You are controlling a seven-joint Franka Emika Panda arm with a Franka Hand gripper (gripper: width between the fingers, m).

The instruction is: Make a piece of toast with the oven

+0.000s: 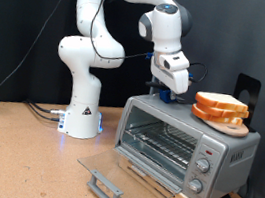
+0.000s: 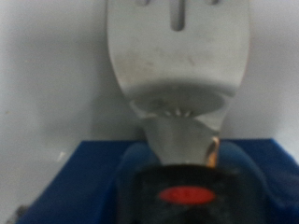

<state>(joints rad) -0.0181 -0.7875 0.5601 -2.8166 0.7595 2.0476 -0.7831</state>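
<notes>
- Bread first: we see the stack of square slices of pale bread with a golden-tan crust (image 1: 221,103) at the right centre of the exterior view, lying on a round wooden plate (image 1: 224,121) that sits on the roof of the boxy silver toaster oven (image 1: 187,148).
- Our oven's glass drop-down door (image 1: 121,170) already lies flat open toward the lower centre of the frame, its grey handle (image 1: 105,186) out front; the wire rack (image 1: 158,141) inside carries nothing that we can make out.
- Our white arm's pincer (image 1: 171,83) hangs just above the oven's roof, near the left edge of the bread and plate.
- In the wrist view a flat silver metal spatula (image 2: 177,56) with slots in its blade runs forward from the pincer, its dark handle with a red mark seated between the fingers, so we judge the pincer still closing on that tool.
- We read the step in hand as taking hold of the spatula; the loading of the rack is not yet done.
- Lifting a slice would call for the blade to go low and level under the bread without pushing the plate across the oven top.
- Oven and arm base both stand on the brown wooden surface (image 1: 21,162).
</notes>
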